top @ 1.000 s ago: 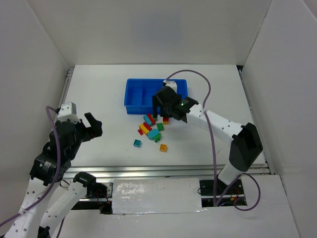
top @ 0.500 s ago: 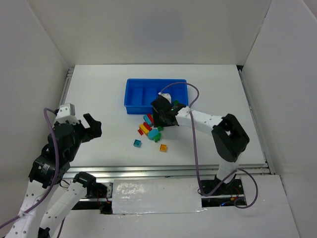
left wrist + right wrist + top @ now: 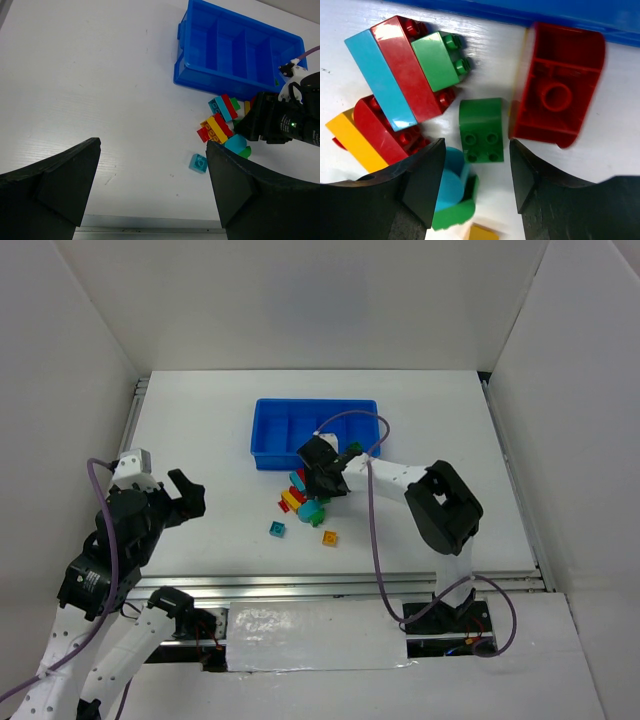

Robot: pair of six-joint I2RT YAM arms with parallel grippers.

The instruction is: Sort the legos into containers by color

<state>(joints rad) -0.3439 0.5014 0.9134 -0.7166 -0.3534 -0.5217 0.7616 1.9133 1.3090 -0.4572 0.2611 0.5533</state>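
White desk (image 3: 200, 430), white walls: the right claw drops onto the brick pile and narrows on a green one.
Right claw (image 3: 476, 150) has come down from above the pile and drawn in from wide to about half. Its fingers now flank a square green brick (image 3: 480, 130) with slim gaps either side, so nothing is gripped yet. Close by lie an upturned red brick (image 3: 557, 87) against the blue tray (image 3: 220, 82), a round teal piece (image 3: 449, 185) and a mixed cluster (image 3: 298, 490). Farther out, a lone teal brick (image 3: 276, 529) sits apart. Left claw (image 3: 152, 150) hangs wide and idle, well to the left. Only a green brick shows in the tray's compartments, so sorting looks barely begun.
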